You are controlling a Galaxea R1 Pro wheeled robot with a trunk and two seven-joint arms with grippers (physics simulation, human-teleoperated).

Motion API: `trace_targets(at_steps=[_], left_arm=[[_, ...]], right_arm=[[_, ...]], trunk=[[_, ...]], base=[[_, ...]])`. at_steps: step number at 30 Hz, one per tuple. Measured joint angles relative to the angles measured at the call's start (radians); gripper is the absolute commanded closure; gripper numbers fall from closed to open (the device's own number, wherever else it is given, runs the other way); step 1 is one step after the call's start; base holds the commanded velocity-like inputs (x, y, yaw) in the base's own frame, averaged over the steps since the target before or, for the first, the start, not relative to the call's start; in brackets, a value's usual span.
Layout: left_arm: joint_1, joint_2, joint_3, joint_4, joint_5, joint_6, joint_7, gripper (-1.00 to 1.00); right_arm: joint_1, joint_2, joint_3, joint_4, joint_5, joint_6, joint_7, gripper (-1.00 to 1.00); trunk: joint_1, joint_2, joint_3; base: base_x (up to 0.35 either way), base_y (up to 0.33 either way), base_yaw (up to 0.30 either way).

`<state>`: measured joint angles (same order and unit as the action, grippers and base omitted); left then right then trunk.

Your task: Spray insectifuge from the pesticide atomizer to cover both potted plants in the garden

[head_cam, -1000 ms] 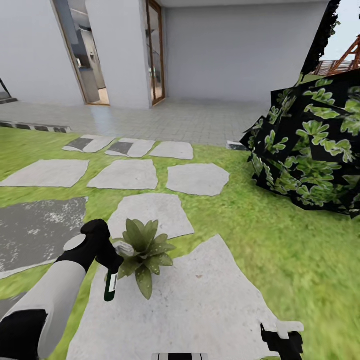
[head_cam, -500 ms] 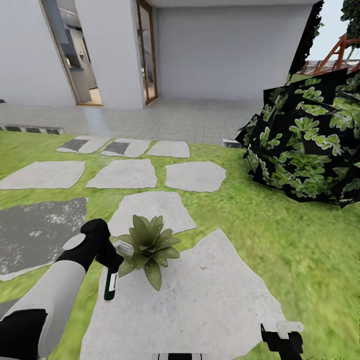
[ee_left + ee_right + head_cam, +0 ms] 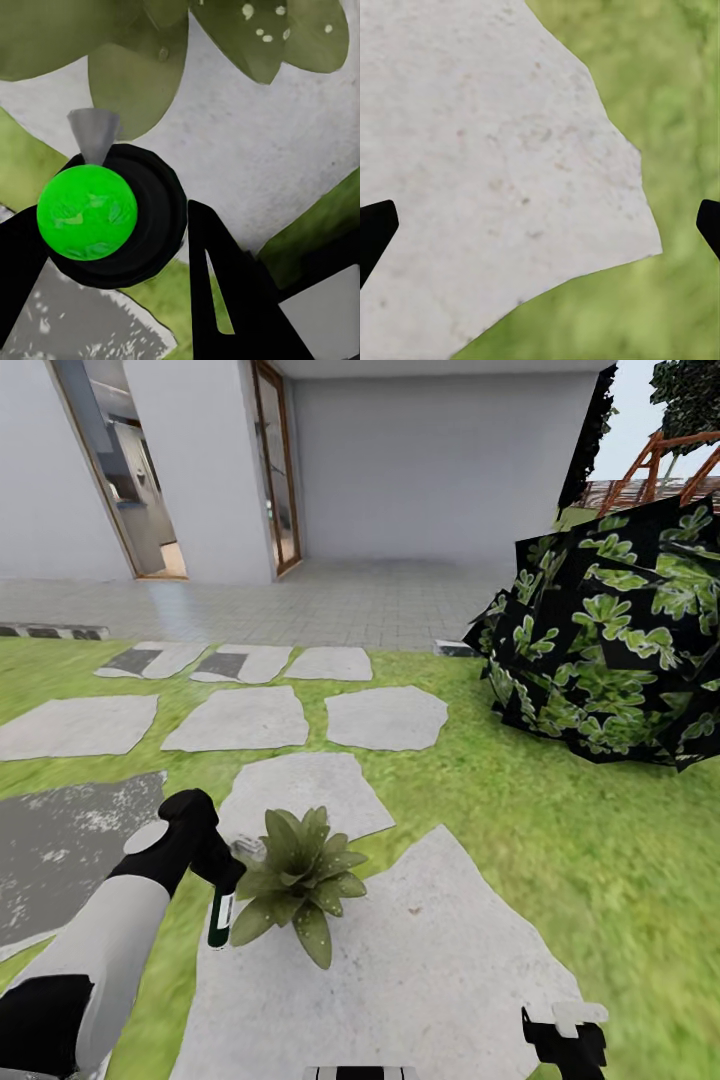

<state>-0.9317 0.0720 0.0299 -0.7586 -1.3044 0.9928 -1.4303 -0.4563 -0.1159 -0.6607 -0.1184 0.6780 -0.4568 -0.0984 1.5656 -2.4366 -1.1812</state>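
Dark-green pesticide atomizer (image 3: 220, 920) hanging in clenched left claw (image 3: 222, 872) | touching potted plant (image 3: 298, 875) leaves | right claw (image 3: 566, 1032) spread wide over stepping stone (image 3: 400, 970)

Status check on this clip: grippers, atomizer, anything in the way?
Left gripper shut on the pesticide atomizer, nozzle beside the potted plant. Right gripper open, idle over the stepping stone. Nothing between nozzle and leaves.

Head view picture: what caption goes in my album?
Left claw holding dark spray bottle beside leafy green potted plant.
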Motion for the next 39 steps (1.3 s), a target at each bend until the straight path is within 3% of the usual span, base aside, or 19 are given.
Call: trace_targets(at_steps=[8, 12, 13, 16, 19, 23, 28, 32, 39], left_arm=[[0.003, 0.000, -0.003, 0.009, 0.006, -0.003, -0.009, 1.00], [0.004, 0.011, -0.006, 0.014, 0.003, -0.030, -0.127, 1.00], [0.001, 0.011, -0.011, 0.014, -0.005, -0.034, -0.130, 1.00], [0.002, 0.003, -0.058, 0.010, -0.055, -0.033, -0.131, 1.00], [0.006, 0.003, -0.073, 0.007, -0.068, -0.033, -0.131, 1.00], [0.016, 0.018, -0.072, 0.014, -0.072, -0.038, -0.131, 1.00], [0.081, 0.025, -0.065, 0.012, -0.071, -0.036, -0.131, 1.00], [0.089, 0.056, -0.055, 0.010, -0.062, -0.034, -0.131, 1.00], [0.101, 0.055, -0.050, 0.010, -0.061, -0.035, -0.131, 1.00]], right_arm=[[0.000, -0.001, 0.000, 0.000, 0.000, 0.000, 0.000, -1.00], [0.000, -0.001, 0.000, 0.000, 0.000, 0.000, 0.000, -1.00], [0.000, -0.001, 0.000, 0.000, 0.000, 0.000, 0.000, -1.00], [0.000, -0.001, 0.000, 0.000, 0.000, 0.000, 0.000, -1.00], [0.000, -0.001, 0.000, 0.000, 0.000, 0.000, 0.000, -1.00], [0.000, -0.001, 0.000, 0.000, 0.000, 0.000, 0.000, -1.00], [0.000, -0.001, 0.001, 0.000, 0.000, 0.000, 0.000, -1.00], [0.000, 0.001, 0.001, 0.001, 0.000, 0.000, 0.000, -1.00], [0.000, 0.001, 0.001, 0.001, 0.000, 0.000, 0.000, -1.00]], trunk=[[0.000, 0.000, 0.000], [0.000, 0.000, 0.000], [0.000, 0.000, 0.000], [0.000, 0.000, 0.000], [0.000, 0.000, 0.000], [0.000, 0.000, 0.000], [0.000, 0.000, 0.000], [0.000, 0.000, 0.000], [0.000, 0.000, 0.000]], base=[[0.000, 0.000, 0.000], [0.000, 0.000, 0.000], [0.000, 0.000, 0.000], [0.000, 0.000, 0.000], [0.000, 0.000, 0.000], [0.000, 0.000, 0.000], [0.000, 0.000, 0.000], [0.000, 0.000, 0.000], [0.000, 0.000, -0.219]])
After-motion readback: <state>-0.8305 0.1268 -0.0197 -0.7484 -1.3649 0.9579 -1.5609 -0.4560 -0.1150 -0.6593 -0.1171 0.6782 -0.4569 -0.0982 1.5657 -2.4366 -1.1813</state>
